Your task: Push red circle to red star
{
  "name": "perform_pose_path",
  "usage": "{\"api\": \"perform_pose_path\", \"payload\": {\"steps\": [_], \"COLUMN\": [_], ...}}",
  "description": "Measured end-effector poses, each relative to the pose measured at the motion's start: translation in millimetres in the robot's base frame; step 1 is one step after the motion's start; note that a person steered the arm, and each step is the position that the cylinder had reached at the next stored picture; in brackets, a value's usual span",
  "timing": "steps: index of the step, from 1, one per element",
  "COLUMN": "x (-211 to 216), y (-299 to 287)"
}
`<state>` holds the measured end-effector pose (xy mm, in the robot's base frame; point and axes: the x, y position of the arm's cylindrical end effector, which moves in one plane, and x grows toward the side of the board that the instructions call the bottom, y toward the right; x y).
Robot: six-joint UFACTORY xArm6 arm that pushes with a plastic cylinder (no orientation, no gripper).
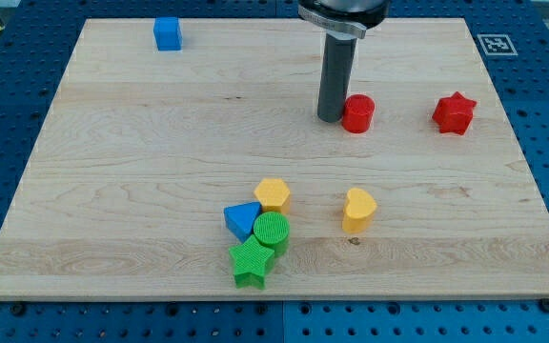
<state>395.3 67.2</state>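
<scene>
- Wooden board (160, 143) on blue pegboard; no jaws, just a rod.
- My tip (331, 118) touches red circle (357, 113) at its 9 o'clock.
- Red star (454, 113) at circle's 3 o'clock, clearly apart.
- Push lined up; gap not yet closed.

rod: plain dark grey cylinder, smooth, kinda matte with a soft highlight down one side
collar: wider black ring up top, cut off by the frame edge
my tip (330, 118): flat blunt end, same dark grey, no markings
</scene>
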Motion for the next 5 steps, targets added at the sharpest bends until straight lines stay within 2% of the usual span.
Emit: {"api": "perform_pose_path", "payload": {"steps": [5], "x": [38.3], "y": [7.6]}}
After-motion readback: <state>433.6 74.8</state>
